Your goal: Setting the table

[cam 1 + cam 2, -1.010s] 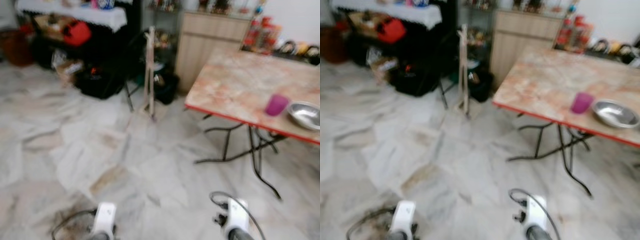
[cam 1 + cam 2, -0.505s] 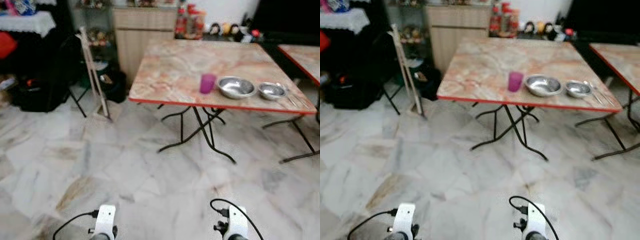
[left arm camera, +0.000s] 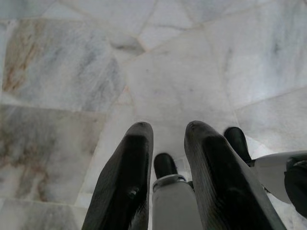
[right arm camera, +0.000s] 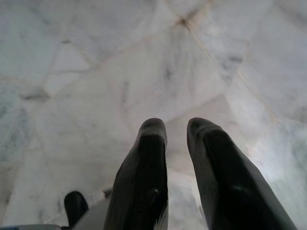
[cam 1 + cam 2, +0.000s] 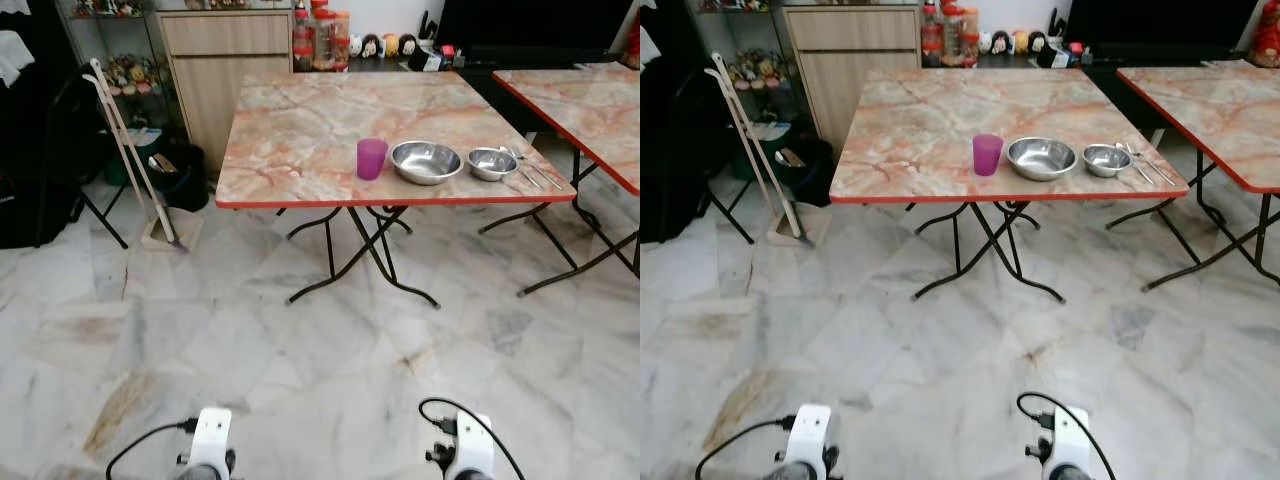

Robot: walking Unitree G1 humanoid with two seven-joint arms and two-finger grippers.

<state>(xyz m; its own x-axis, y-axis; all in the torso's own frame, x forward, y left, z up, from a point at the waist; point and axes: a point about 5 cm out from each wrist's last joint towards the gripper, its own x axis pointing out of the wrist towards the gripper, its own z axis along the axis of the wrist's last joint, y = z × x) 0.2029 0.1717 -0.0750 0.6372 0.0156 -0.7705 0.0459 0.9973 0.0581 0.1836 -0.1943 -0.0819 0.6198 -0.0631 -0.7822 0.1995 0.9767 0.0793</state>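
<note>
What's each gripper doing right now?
Left gripper: fingers slightly apart, holding nothing, hanging over the marble floor.
Right gripper: the same, fingers slightly apart and empty.

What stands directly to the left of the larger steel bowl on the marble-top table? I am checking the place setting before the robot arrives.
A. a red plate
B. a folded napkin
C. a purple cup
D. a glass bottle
C: the purple cup stands upright on the table just left of the larger steel bowl, with the smaller bowl on that bowl's other side.
</note>
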